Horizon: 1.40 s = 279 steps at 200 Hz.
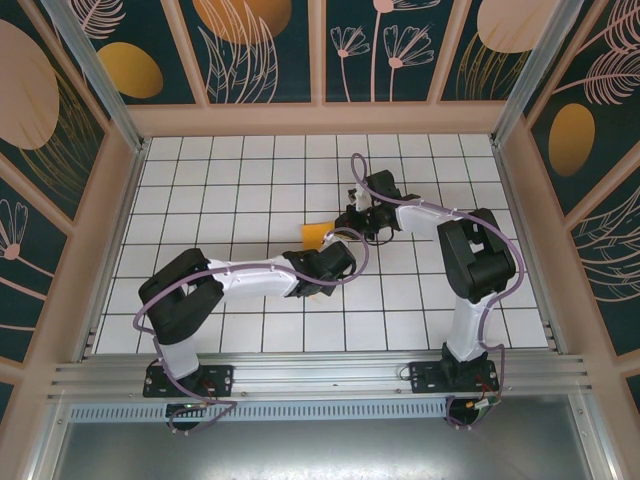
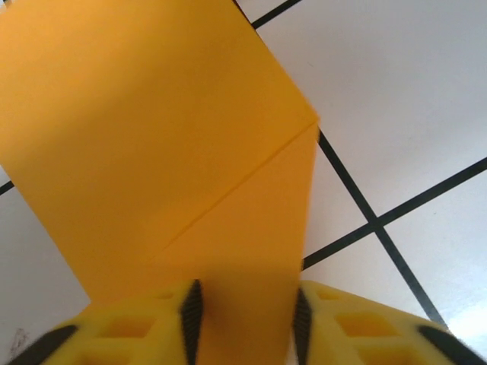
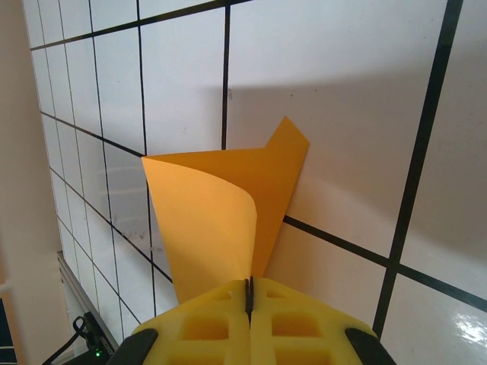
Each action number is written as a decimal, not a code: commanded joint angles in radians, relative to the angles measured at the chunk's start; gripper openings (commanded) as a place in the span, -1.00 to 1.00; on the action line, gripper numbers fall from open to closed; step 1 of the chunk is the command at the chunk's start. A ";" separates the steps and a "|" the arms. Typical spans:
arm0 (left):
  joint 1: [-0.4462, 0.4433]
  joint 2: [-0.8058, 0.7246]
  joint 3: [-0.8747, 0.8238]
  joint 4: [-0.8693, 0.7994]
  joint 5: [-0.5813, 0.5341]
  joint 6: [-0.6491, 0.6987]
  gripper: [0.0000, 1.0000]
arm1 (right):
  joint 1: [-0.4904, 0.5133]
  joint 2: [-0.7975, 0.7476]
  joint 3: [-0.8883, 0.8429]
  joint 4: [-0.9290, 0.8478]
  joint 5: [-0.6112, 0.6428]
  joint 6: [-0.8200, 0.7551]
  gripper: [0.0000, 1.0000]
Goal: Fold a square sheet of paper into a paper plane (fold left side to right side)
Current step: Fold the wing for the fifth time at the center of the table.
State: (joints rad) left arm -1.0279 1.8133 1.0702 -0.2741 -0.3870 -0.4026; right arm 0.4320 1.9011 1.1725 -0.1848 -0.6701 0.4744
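1. The table (image 1: pixel 250 180), boxed in by patterned walls (image 1: pixel 260 50), is holding one paper sheet (image 1: pixel 314 235) near the middle of the tiles, where the two arms are meeting.
2. The right gripper (image 3: pixel 248 304) is clenching one end of the sheet, fingers pressed together. The paper is curling up out of the seam, with one pointed corner sticking out beyond it.
3. The left gripper (image 2: pixel 245 319) is showing jaws partly apart, with a narrow part of the sheet filling the gap. I cannot tell whether they are pinching it. One diagonal crease is running across the paper ahead of the fingers.
4. The sheet is sitting well apart from every wall, with bare tiles lying open all around.
5. Count: one sheet, two arms, two grippers.
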 commanded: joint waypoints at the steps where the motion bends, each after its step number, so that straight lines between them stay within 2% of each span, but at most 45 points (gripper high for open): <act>1: -0.005 0.018 0.020 -0.024 -0.021 -0.004 -0.38 | 0.009 0.020 0.029 -0.025 0.006 -0.008 -1.00; 43: -0.006 0.019 0.014 -0.012 -0.009 -0.012 -0.79 | 0.009 0.020 0.039 -0.045 0.015 -0.031 -1.00; 68: -0.004 0.010 0.016 -0.003 0.007 -0.012 -0.94 | 0.007 0.012 0.047 -0.053 0.023 -0.049 -0.99; 102: 0.028 -0.015 0.020 0.021 0.094 -0.007 -1.00 | -0.012 -0.075 0.035 -0.003 0.063 -0.056 -0.46; 138: 0.108 -0.050 0.013 0.078 0.289 -0.014 -1.00 | -0.055 -0.228 -0.051 0.070 0.144 -0.055 0.13; 154: 0.144 -0.058 0.009 0.108 0.373 -0.026 -1.00 | -0.075 -0.294 -0.116 0.103 0.186 -0.050 0.33; 169: 0.176 -0.065 -0.005 0.149 0.455 -0.047 -1.00 | -0.089 -0.345 -0.181 0.135 0.211 -0.044 0.44; 216: 0.293 -0.091 -0.092 0.325 0.707 -0.159 -1.00 | -0.089 -0.391 -0.306 0.201 0.204 -0.052 0.52; 279: 0.395 -0.051 -0.221 0.566 0.921 -0.287 -1.00 | -0.043 -0.382 -0.429 0.337 0.183 -0.034 0.51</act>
State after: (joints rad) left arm -0.6632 1.7477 0.8894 0.1337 0.4023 -0.6098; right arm 0.3592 1.5200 0.7780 0.0498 -0.4721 0.4294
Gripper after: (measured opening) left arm 0.068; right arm 0.759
